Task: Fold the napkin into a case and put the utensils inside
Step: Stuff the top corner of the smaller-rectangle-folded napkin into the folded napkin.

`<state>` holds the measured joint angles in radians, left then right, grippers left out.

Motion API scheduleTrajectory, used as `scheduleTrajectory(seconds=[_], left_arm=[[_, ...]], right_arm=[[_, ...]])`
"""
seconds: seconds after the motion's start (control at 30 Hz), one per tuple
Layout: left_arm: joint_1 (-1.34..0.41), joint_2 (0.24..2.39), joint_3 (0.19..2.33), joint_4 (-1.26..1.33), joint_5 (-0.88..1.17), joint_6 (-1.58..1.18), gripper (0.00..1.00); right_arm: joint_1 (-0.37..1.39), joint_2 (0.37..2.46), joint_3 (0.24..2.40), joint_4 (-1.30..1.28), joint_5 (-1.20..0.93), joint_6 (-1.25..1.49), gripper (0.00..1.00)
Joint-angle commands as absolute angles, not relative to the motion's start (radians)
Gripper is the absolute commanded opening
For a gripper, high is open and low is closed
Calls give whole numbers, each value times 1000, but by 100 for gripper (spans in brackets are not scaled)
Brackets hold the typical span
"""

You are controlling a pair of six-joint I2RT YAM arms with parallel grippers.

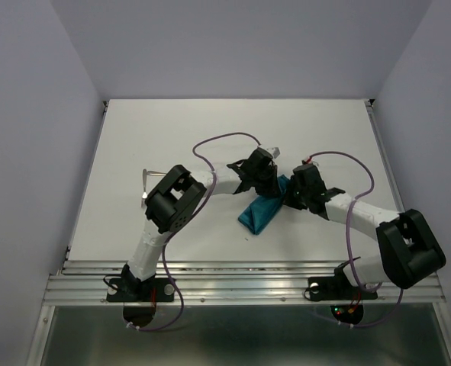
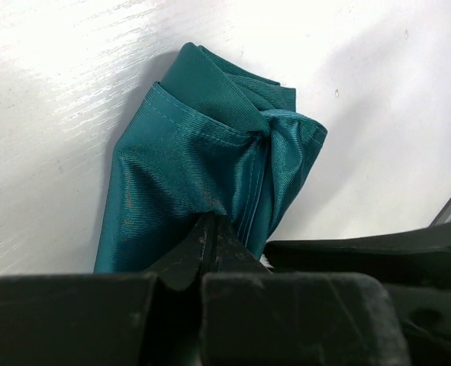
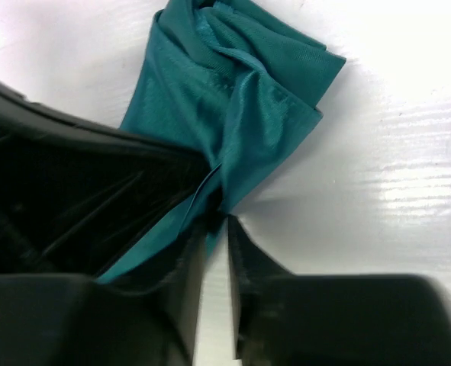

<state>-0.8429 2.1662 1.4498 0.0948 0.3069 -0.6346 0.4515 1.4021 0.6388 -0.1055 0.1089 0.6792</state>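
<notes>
The teal napkin lies bunched and creased on the white table, not shaped as a case. It also shows in the left wrist view and the right wrist view. My left gripper is at its far end, and its jaws are shut on a fold of the cloth. My right gripper is right beside it, with its tips slightly open at the napkin's edge. Slim silver utensils lie at the left, beside the left arm's elbow. They are partly hidden.
A small silver glint shows on the left gripper. The white table has walls at the left, back and right. A metal rail runs along its near edge. Purple cables loop over both arms.
</notes>
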Motion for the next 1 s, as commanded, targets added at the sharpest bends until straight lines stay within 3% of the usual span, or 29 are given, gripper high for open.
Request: scheduleTrajectory(seconds=[0.0,0.3,0.57,0.73,0.97], left_arm=[[-850,2169,1457,112,275,-627,0],[-853,2071,1419,110,282,-615,0],[-856,1982,1405,64,275,-588,0],[-859,1916,1379,34,258,-575,0],[-859,1833,1319,2,195,-587,0]], right_arm=[[425,1307,647,-147,150,650,30],[384,1201,643,-209,112,678,41],[373,1258,640,-163,8,742,58],[373,1296,611,-112,-52,775,57],[373,1365,557,-15,-97,804,48]])
